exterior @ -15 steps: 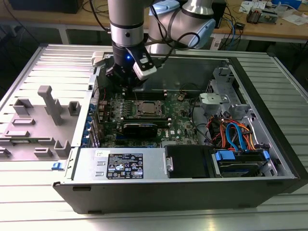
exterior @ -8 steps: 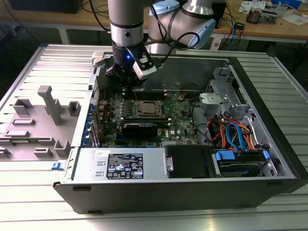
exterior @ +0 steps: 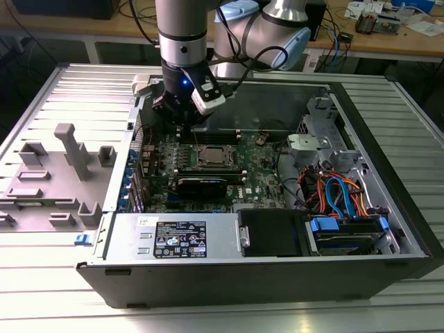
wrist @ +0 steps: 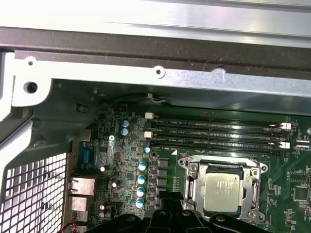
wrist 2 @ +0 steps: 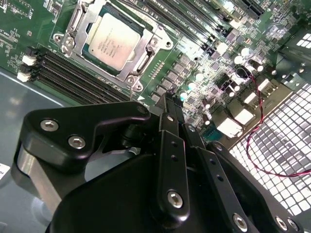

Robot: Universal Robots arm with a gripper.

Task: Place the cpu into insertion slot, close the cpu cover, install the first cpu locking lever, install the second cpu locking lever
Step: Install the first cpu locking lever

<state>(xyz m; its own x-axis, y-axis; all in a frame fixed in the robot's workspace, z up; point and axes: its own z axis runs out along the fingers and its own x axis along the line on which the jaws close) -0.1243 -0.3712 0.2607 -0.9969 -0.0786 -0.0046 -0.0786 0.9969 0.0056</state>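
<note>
Inside the open computer case (exterior: pixel 388 173), the single cpu (wrist 2: pixel 112 41) lies seated in the insertion slot (wrist 2: pixel 133 80). One cpu cover (wrist 2: pixel 146 52) frames it flat, with four black memory slots (wrist: pixel 214 128) alongside. The one gripper (wrist 2: pixel 169 99) hovers over the motherboard (exterior: pixel 263 184) near the socket, its jaws seemingly pressed together and empty.

The silvery cpu (wrist 2: pixel 113 42) lies flat in the insertion slot (wrist 2: pixel 66 41), the metal cpu cover (wrist 2: pixel 144 53) closed around it.
</note>
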